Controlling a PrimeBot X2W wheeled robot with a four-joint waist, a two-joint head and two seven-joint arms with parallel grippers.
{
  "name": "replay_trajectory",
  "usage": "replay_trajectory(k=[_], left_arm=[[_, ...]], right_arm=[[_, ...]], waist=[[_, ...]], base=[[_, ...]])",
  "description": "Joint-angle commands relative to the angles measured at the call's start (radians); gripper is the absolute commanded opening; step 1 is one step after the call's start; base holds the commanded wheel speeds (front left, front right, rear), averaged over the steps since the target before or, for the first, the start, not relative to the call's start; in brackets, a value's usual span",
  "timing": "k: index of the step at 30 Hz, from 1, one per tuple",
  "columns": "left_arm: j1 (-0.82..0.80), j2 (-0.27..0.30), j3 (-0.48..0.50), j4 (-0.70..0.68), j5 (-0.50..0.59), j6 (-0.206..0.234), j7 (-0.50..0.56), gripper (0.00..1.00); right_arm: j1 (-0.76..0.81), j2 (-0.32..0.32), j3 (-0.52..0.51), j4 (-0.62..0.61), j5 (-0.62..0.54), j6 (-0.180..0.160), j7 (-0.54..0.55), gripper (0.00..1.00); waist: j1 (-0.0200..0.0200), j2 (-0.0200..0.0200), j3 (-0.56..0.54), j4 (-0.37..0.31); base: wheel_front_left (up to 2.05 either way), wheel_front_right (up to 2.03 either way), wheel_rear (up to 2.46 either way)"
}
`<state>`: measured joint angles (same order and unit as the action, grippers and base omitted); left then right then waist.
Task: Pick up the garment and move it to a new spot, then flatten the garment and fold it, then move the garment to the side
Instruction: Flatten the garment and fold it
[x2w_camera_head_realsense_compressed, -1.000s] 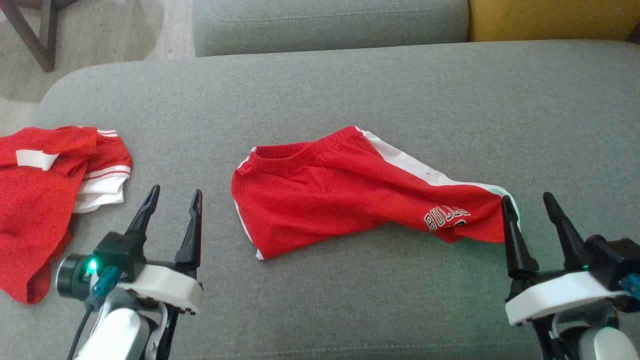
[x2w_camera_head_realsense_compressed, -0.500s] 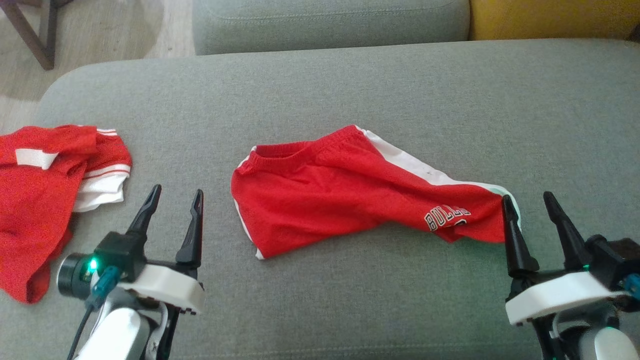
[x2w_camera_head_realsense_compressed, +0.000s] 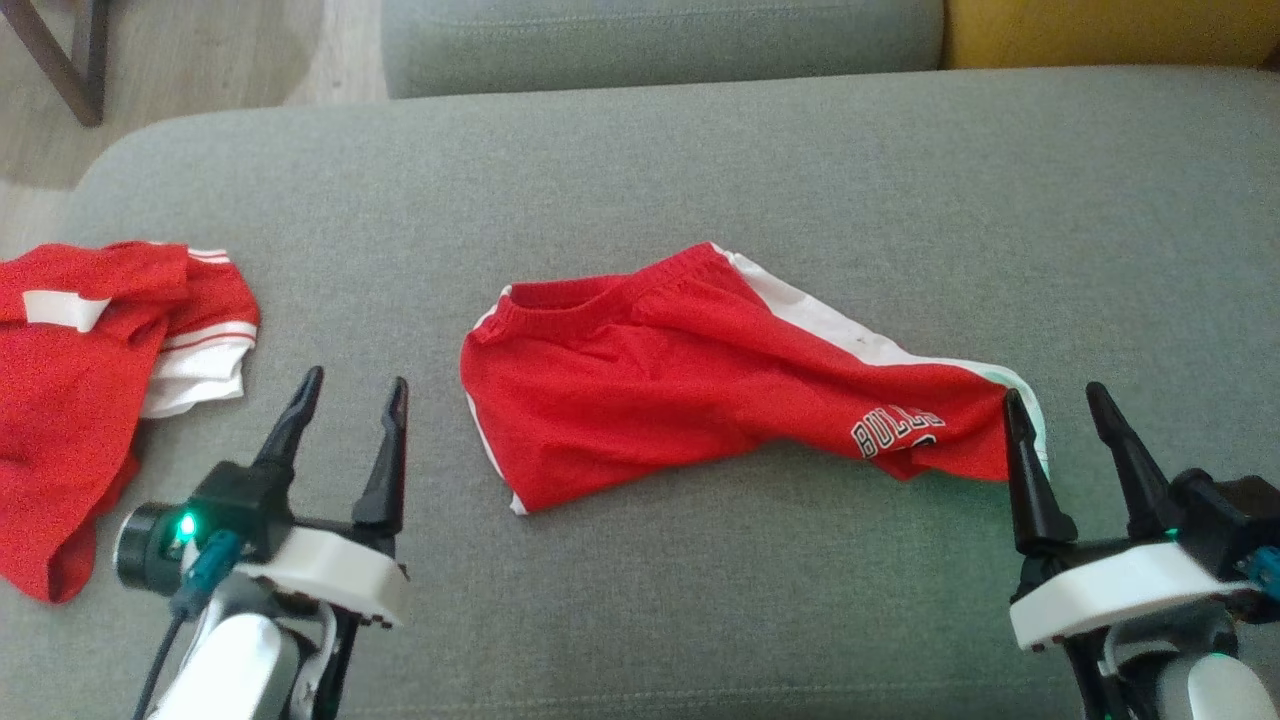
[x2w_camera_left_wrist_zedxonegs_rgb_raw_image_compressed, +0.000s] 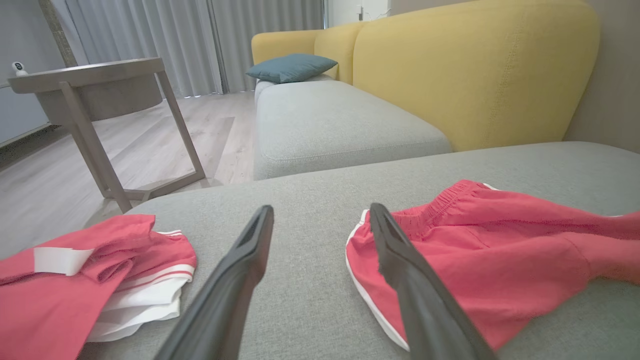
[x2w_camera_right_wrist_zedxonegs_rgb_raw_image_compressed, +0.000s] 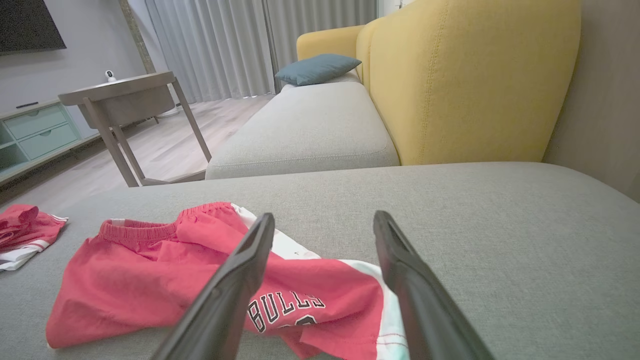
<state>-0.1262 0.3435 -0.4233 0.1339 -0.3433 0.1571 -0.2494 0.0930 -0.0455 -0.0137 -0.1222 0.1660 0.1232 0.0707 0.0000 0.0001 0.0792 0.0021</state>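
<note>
The garment (x2w_camera_head_realsense_compressed: 700, 390) is a pair of red shorts with a white side stripe and "BULLS" lettering, lying rumpled in the middle of the grey cushion (x2w_camera_head_realsense_compressed: 700, 170). Its waistband faces my left gripper (x2w_camera_head_realsense_compressed: 350, 385), which hovers open to its left, empty. My right gripper (x2w_camera_head_realsense_compressed: 1055, 395) stands open beside the leg hem, its left finger in front of the fabric's edge. The left wrist view has the shorts (x2w_camera_left_wrist_zedxonegs_rgb_raw_image_compressed: 480, 260) to the right of the fingers. In the right wrist view the lettered leg (x2w_camera_right_wrist_zedxonegs_rgb_raw_image_compressed: 320, 295) lies between and below the open fingers.
A second red and white garment (x2w_camera_head_realsense_compressed: 90, 370) lies crumpled at the cushion's left edge. Behind are another grey seat cushion (x2w_camera_head_realsense_compressed: 660, 40), a yellow sofa back (x2w_camera_right_wrist_zedxonegs_rgb_raw_image_compressed: 470, 80) and a wooden side table (x2w_camera_left_wrist_zedxonegs_rgb_raw_image_compressed: 100, 100) on the floor to the left.
The whole head view has shifted slightly, so the camera moved. Neither gripper nor the shorts moved on the cushion.
</note>
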Motion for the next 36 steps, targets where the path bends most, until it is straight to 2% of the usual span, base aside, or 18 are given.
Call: replay_trajectory(k=[1,6,12,18,23,28,36], left_arm=[[-0.059,0.011,0.029,-0.024,0.009,-0.008,-0.002,1.00],[-0.127,-0.006,-0.006,-0.017,0.015,-0.036,0.032,1.00],[-0.281,-0.055,-0.074,0.031,0.009,-0.106,0.146,1.00],[-0.459,-0.122,-0.131,0.147,-0.019,-0.192,0.273,1.00],[-0.580,-0.165,-0.151,0.288,-0.051,-0.237,0.346,1.00],[-0.678,-0.188,-0.171,0.434,-0.082,-0.263,0.424,1.00],[-0.801,-0.228,-0.208,0.664,-0.100,-0.273,0.577,1.00]], right_arm=[[-0.038,-0.005,0.024,-0.038,-0.001,0.008,-0.004,1.00],[-0.055,-0.005,0.030,-0.041,-0.002,0.008,-0.006,1.00],[-0.089,-0.005,0.040,-0.039,0.002,0.008,-0.014,1.00],[-0.125,-0.005,0.055,-0.022,0.012,0.008,-0.031,1.00],[-0.150,-0.005,0.065,0.000,0.027,0.008,-0.050,1.00],[-0.161,-0.005,0.064,0.020,0.038,0.008,-0.069,1.00],[-0.182,-0.005,0.075,0.045,0.052,0.008,-0.084,1.00]], waist=[[0.0000,-0.0001,0.013,-0.002],[0.0000,-0.0001,0.049,-0.014],[0.0000,-0.0001,0.120,-0.051],[0.0000,-0.0001,0.182,-0.103],[0.0000,-0.0001,0.212,-0.150],[0.0000,-0.0001,0.234,-0.175],[0.0000,-0.0001,0.246,-0.184]], base=[[0.00,0.00,0.00],[0.00,0.00,0.00],[0.00,0.00,0.00],[0.00,0.00,0.00],[0.00,0.00,0.00],[0.00,0.00,0.00],[0.00,0.00,0.00]])
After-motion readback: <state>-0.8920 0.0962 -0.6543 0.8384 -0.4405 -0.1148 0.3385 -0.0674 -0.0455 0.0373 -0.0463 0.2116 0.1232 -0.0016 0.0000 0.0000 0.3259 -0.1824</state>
